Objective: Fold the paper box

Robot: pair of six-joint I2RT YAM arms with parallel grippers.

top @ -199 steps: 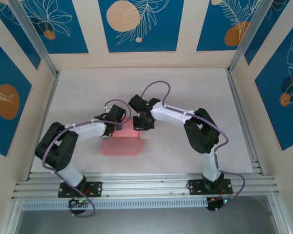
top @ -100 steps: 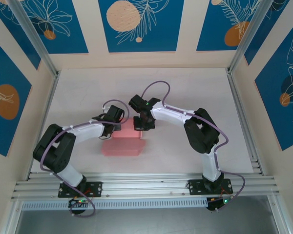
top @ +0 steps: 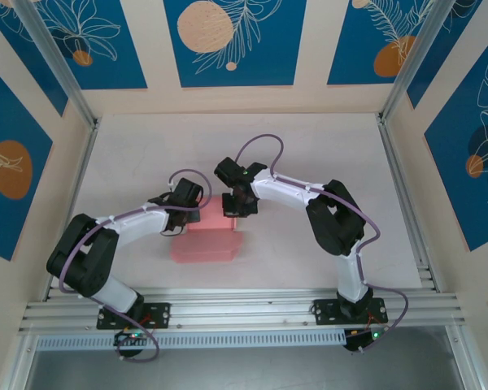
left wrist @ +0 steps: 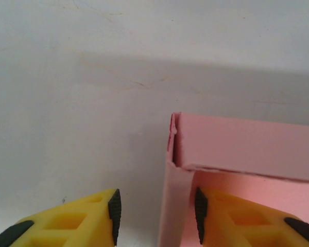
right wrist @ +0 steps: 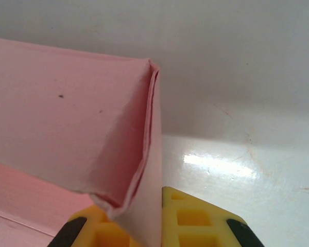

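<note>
Two hands are meeting at the paper box [top: 203,244], which is lying on the tabletop [top: 309,146] near the middle of its near edge. The right hand [right wrist: 144,218] is pinching the doubled wall at the box's right end tight, probably to crease it (the fold looks rumpled). The left hand [left wrist: 157,208] is standing partly open astride the left end wall, gripping nothing, likely lining up to press that side.

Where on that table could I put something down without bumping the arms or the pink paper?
Bare table runs across the far half, between the arms and the back wall. More lies right of the right arm, up to the side rail. It's crowded in the near middle, where the left gripper and right gripper meet at the paper box.
</note>
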